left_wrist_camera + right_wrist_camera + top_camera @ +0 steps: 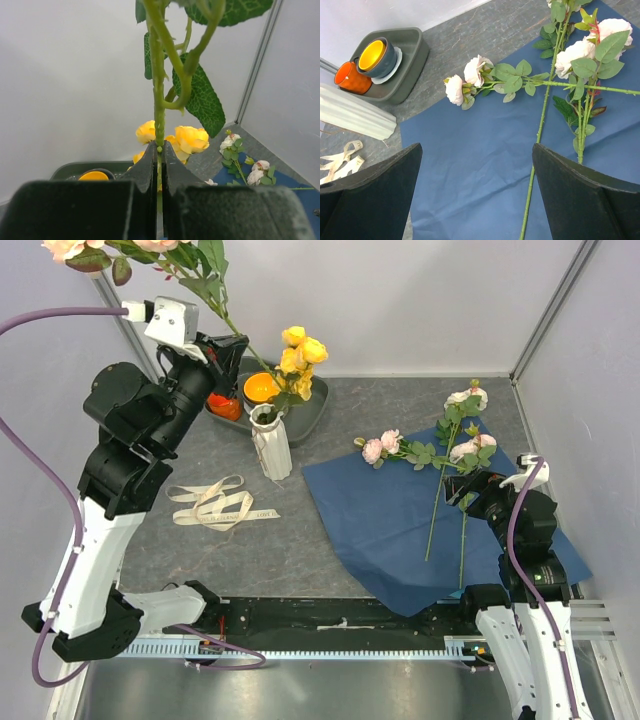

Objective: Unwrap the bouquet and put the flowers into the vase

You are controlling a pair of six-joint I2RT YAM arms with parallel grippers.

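Left gripper (159,150) clamped on flower stem (158,100) near vase (270,445); right gripper (475,155) wide open over blue paper (400,530).

Matt blue paper (385,525) (ribbed ceramic vase (271,452))

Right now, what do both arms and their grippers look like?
The left arm and right arm match: white shells low down, black joints higher up, a white camera housing at the wrist, a purple cable trailing along each. The left gripper and right gripper have two matte black, wedge-shaped fingers. I see no markings.
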